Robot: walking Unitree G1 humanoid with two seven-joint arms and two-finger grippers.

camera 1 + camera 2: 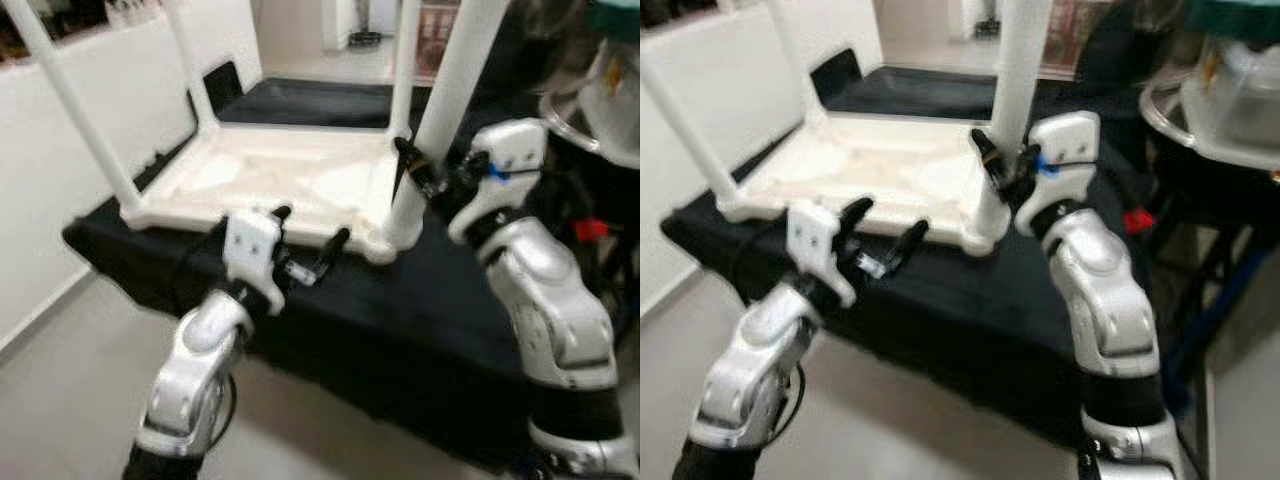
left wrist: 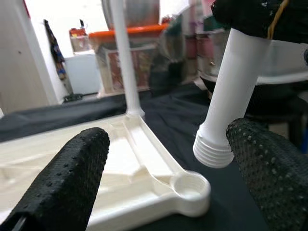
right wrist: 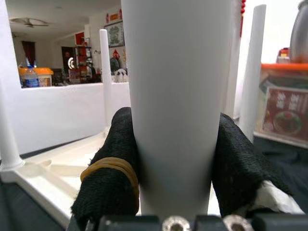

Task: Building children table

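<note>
A white children's table top (image 1: pixel 270 175) lies upside down on a black-covered table (image 1: pixel 400 310), with three white legs standing up from its corners. My right gripper (image 1: pixel 420 170) is shut on the loose fourth leg (image 1: pixel 455 80) and holds it nearly upright at the near right corner. In the left wrist view, the leg's threaded end (image 2: pixel 214 149) hangs just above and beside the open corner socket (image 2: pixel 190 185). My left gripper (image 1: pixel 310 235) stands open at the top's near edge, above and to the left of that corner. In the right wrist view, both black pads (image 3: pixel 113 163) press the leg (image 3: pixel 175 96).
A white low wall (image 1: pixel 60 190) runs along the left. At the right stand a round metal-rimmed container (image 1: pixel 1220 110) and dark frames with a red part (image 1: pixel 590 230). Grey floor (image 1: pixel 70 400) lies in front of the black table's edge.
</note>
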